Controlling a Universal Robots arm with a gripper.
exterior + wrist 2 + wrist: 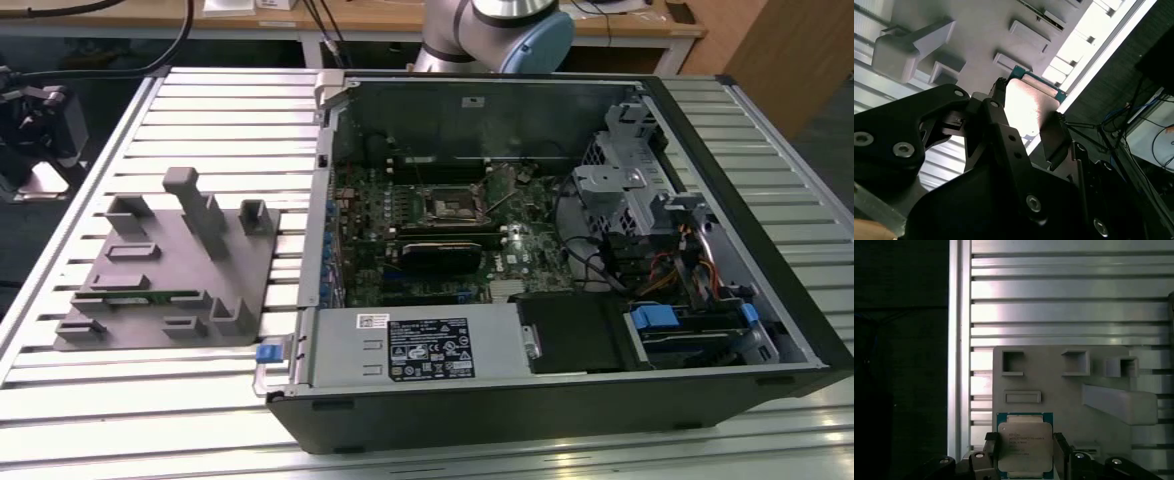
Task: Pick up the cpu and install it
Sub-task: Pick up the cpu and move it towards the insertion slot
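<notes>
In both wrist views my gripper (1026,452) (1029,102) is shut on the cpu (1025,442) (1026,107), a small square chip with a pale silvery top and a green rim. One black finger (990,447) presses each side of it. The cpu hangs well above the grey plastic holder (1064,390) (979,30), near that holder's edge. The exterior view has the holder (174,270) lying on the slatted table at its left. The black socket frame (447,205) sits on the motherboard inside the open computer case (561,260).
A thin green memory stick (160,297) lies in the holder. Tall grey posts (200,215) rise from the holder. The case walls, drive cage (634,170) and cables (667,260) crowd around the motherboard. The arm's base (494,30) stands behind the case.
</notes>
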